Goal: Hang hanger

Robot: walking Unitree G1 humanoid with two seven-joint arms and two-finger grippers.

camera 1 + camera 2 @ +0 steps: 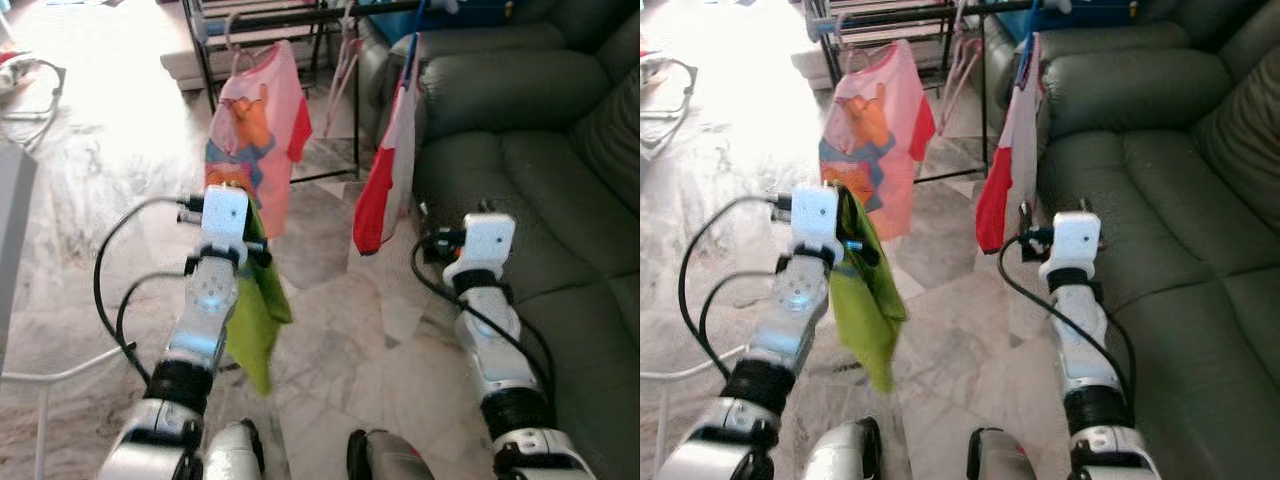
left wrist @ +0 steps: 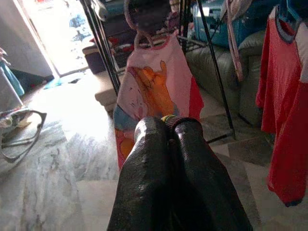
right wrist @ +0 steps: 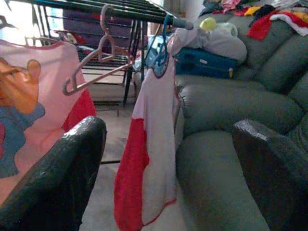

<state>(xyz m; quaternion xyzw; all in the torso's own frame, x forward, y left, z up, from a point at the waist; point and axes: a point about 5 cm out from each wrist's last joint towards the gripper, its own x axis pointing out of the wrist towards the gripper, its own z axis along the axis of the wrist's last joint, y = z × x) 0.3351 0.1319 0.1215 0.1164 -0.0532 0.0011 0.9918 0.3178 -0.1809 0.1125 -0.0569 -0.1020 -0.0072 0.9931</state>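
Nearest item: left claw (image 2: 168, 144), raised at near left, its two black fingers pressed together on a green garment (image 1: 258, 310) that hung down beside the silver forearm. Whether a hanger sat inside that garment could not be told; only a sliver of green and yellow showed between the fingertips in the left wrist view.

Next, farther and slightly right: pink printed shirt (image 1: 255, 135) on a pink hanger, hooked on the black drying rack (image 3: 96, 8). An empty pink hanger (image 3: 91, 65) hung from the same rail, then a red-and-white shirt (image 1: 385, 180) on a blue hanger (image 3: 161, 45).

Right: right claw (image 3: 168, 178), fingers spread wide with nothing between them, held level near the dark green sofa (image 1: 520, 150).

Risks, as judged:
- The rail stood well beyond the left claw; a reach made from there could fall short and drop the garment to the marble floor (image 1: 110, 170).
- Loose green fabric could snag on the pink printed shirt or drag it off its hook.
- A pinch on cloth alone could slip during the lift.
- The crowded rail left little gap; a misjudged approach could knock the empty hanger loose.
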